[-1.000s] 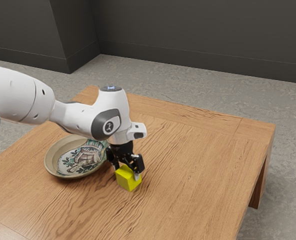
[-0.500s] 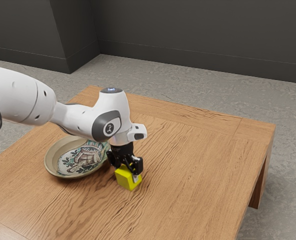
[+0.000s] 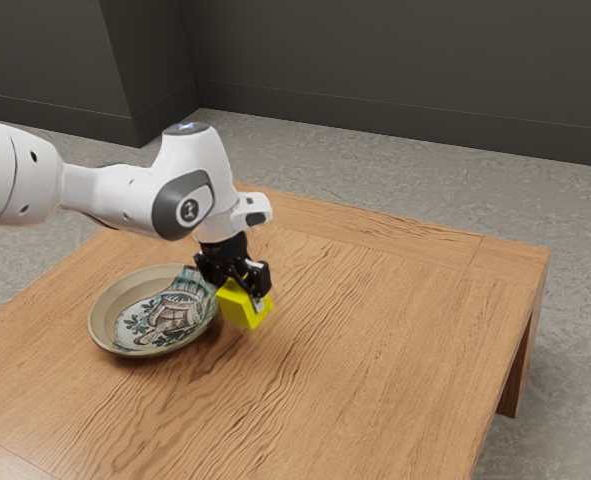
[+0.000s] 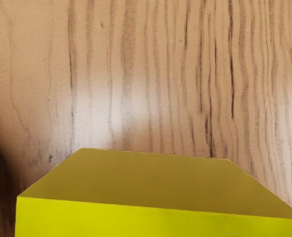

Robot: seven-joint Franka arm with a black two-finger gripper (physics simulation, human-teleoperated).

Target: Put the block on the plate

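Clamping: my black two-finger gripper (image 3: 241,290) has both fingers pressed on the bright yellow cube-shaped block (image 3: 237,309), one from each side.
Block: held above the tabletop, tilted, near the plate's rim and not on the plate, toward the exterior view's right.
Round tan plate with a painted brown, green and white centre (image 3: 98,322): lying on the table, its painted inside bare of the block.
White jointed robot arm (image 3: 110,190): reaching in from the exterior view's left, its hand over the block.
Brown wood-grain table (image 3: 375,350): beneath plate and block, its grain streaked dark in my wrist view, where the block looms large.
Mottled grey floor (image 3: 375,165): around the table, meeting a dark grey wall (image 3: 395,60) behind.
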